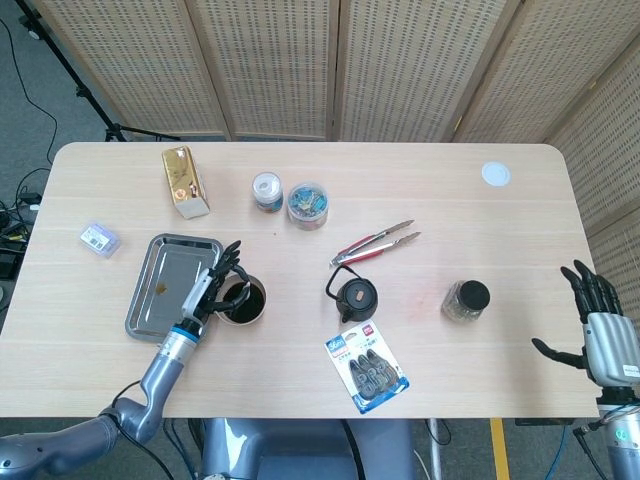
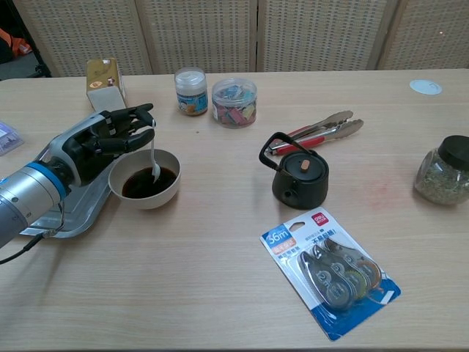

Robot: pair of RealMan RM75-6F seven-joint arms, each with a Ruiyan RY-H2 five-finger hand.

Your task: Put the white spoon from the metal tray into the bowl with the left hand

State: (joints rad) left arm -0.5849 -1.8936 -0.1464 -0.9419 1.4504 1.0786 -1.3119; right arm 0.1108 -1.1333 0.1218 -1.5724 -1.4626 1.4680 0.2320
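White plastic spoon point(image 2: 153, 155): you have it pinched by the top of its slim handle in the fingertips of the left hand point(image 2: 102, 143), and it hangs nearly upright, long axis close to vertical, scoop end down. The scoop already sits inside the round white bowl with a dark interior point(image 2: 144, 183), touching or just above the dark contents; which of the two cannot be told. The spoon thus lies straight below your fingers, so the coming move, as judged here, is simply a release, with the handle likely to tip against the rim.

Left hand: fingers curled together over the handle, poised above the bowl's near-left edge, forearm crossing the rectangular metal tray point(image 1: 150, 290), which lies just beside the bowl on its left. No spoon shows on the tray.

Right hand point(image 1: 600, 315): fingers spread, holding nothing, at the far right table edge, well apart from the bowl. Your left hand is by far the nearer.
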